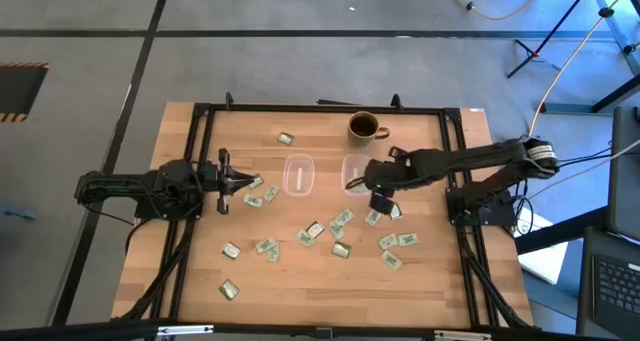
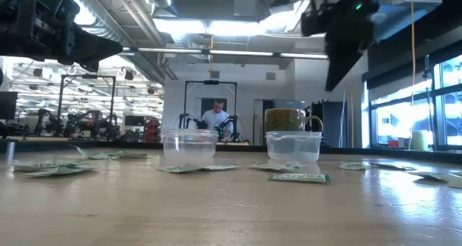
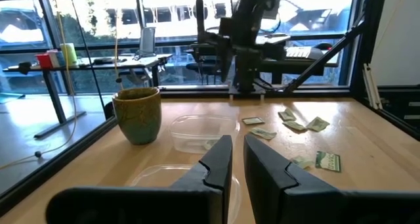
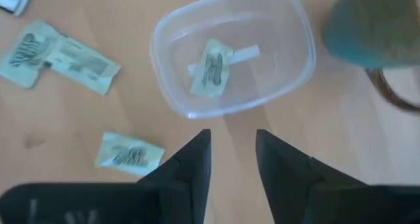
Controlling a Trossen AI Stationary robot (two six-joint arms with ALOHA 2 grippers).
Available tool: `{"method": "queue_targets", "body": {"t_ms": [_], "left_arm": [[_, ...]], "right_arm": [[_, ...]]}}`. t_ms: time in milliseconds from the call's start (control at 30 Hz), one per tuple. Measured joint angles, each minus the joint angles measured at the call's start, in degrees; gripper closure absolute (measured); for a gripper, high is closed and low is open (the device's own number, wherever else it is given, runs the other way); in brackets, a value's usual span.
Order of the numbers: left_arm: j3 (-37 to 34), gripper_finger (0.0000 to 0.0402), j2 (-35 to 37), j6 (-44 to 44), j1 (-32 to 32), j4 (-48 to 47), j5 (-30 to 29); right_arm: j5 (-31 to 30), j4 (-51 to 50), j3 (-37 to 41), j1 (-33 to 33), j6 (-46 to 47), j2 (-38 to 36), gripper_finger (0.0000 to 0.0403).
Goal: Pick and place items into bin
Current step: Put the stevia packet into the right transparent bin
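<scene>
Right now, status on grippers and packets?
Right gripper open over right bin, one packet inside. Left gripper nearly shut, empty, parked. Nothing in the way.

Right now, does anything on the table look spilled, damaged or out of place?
Nothing looks damaged. The packets lie scattered loose over the wooden table, which suits a sorting job. One packet already lies inside the clear tub below the right end effector. The mug stands upright.

- The high camera is looking straight down on the whole table (image 1: 300,281).
- The low one is sitting at tabletop level, facing the room.
- Both wrist cameras are sharing the clear tub (image 4: 233,50) near the mug (image 3: 138,112).
</scene>
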State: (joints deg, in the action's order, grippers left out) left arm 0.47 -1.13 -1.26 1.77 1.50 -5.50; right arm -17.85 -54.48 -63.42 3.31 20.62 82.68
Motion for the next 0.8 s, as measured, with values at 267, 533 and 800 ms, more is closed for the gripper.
{"method": "queue_targets", "body": {"t_ms": [267,533,800], "left_arm": [[0.0,0.0368,0.0,0.0,0.0,0.0,0.0],[0.0,0.0368,0.0,0.0,0.0,0.0,0.0],[0.0,0.0368,0.0,0.0,0.0,0.0,0.0]], "right_arm": [[5.2,-9.3,0.2,8.8,20.0,-2.2,0.0281],[14.7,-5.3,10.8,18.3,36.5,-2.1,0.0281],[16.7,8.3,21.1,23.2,40.1,-2.1,0.0281]]}}
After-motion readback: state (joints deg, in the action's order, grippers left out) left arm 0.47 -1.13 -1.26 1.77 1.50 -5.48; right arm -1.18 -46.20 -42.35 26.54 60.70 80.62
